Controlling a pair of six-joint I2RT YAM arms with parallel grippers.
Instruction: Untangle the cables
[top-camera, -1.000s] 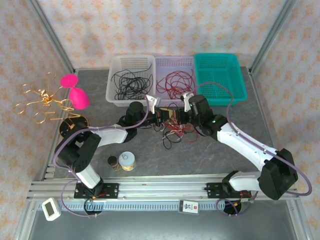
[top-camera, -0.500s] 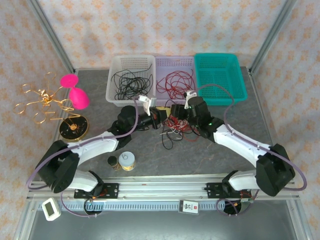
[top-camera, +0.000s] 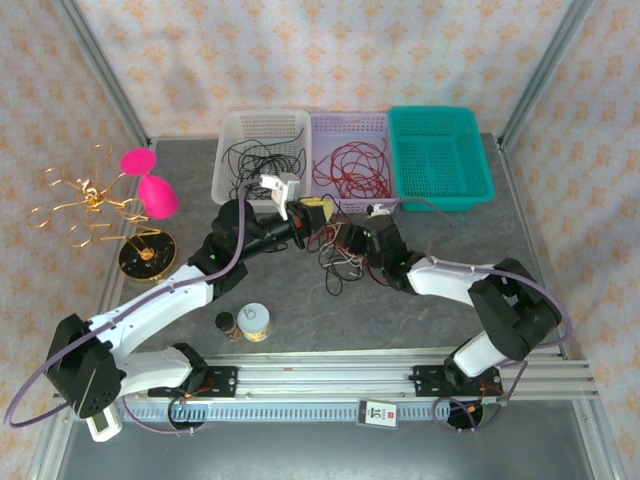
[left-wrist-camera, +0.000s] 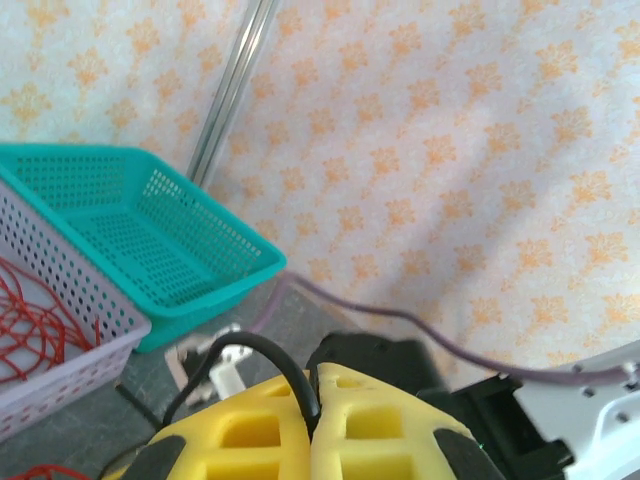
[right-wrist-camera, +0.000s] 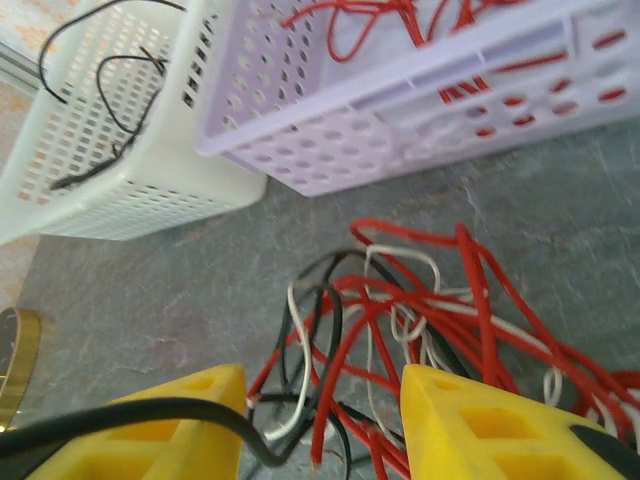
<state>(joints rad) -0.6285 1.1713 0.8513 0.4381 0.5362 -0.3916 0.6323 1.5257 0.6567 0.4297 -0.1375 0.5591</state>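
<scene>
Shows tangled cables (top-camera: 345, 258) on table (top-camera: 430, 305), at 6 o'clock from lilac basket (top-camera: 350, 126). Pinches black cable (left-wrist-camera: 255, 341) between closed left gripper (left-wrist-camera: 313, 388) fingers. Holds right gripper (right-wrist-camera: 320, 420) fingers apart over tangle.

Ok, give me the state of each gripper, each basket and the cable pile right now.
Left gripper: shut on a black cable.
Right gripper: open, above the cable bundle.
Cable bundle: tangled, with black, red and white mixed.
White basket: holds black cables.
Lilac basket: holds red cables.
Teal basket: empty.
</scene>
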